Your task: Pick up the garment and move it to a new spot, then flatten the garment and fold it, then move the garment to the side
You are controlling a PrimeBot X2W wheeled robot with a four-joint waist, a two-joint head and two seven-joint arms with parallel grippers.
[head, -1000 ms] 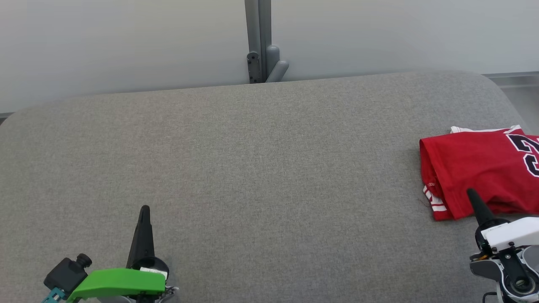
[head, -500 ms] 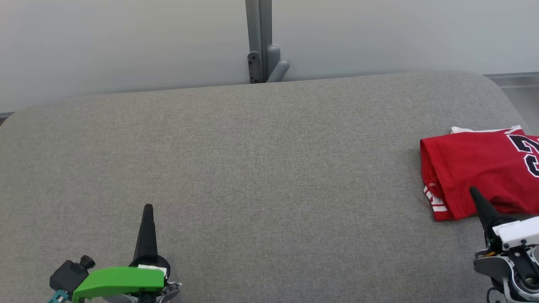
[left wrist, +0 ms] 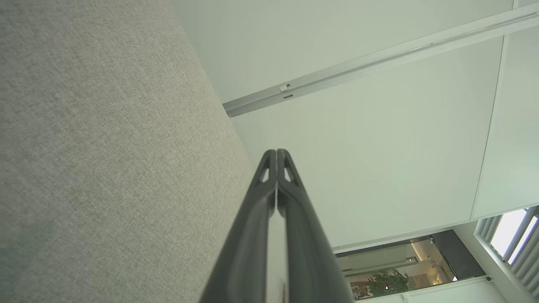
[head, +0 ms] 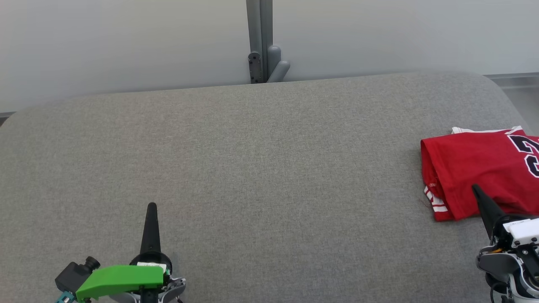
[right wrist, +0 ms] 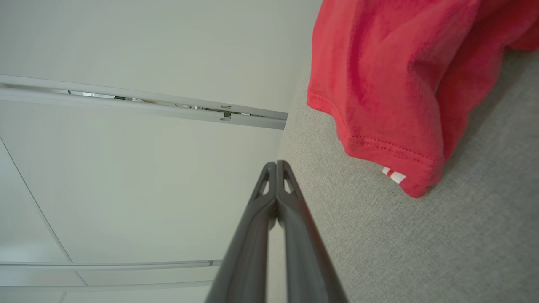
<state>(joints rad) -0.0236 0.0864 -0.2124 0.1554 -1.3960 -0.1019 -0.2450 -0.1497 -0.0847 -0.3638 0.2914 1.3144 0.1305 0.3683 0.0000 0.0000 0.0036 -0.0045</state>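
Left gripper is sitting at the lower left of the table, fingers pressed together, empty. Far right, the folded red jersey is lying on the table. Head view is showing its black number; right wrist view is catching the stitched hem and white-striped trim. Right gripper is hovering near that hem, fingers pinched together, empty.

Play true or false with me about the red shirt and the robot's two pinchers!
1. The red shirt lies folded at the right end of the grey table. True.
2. The right gripper is holding the shirt. False: its fingers are pressed together with nothing between them.
3. The left gripper is wide open. False: it is shut, over bare table.
4. The shirt has white stripes along one edge. True.
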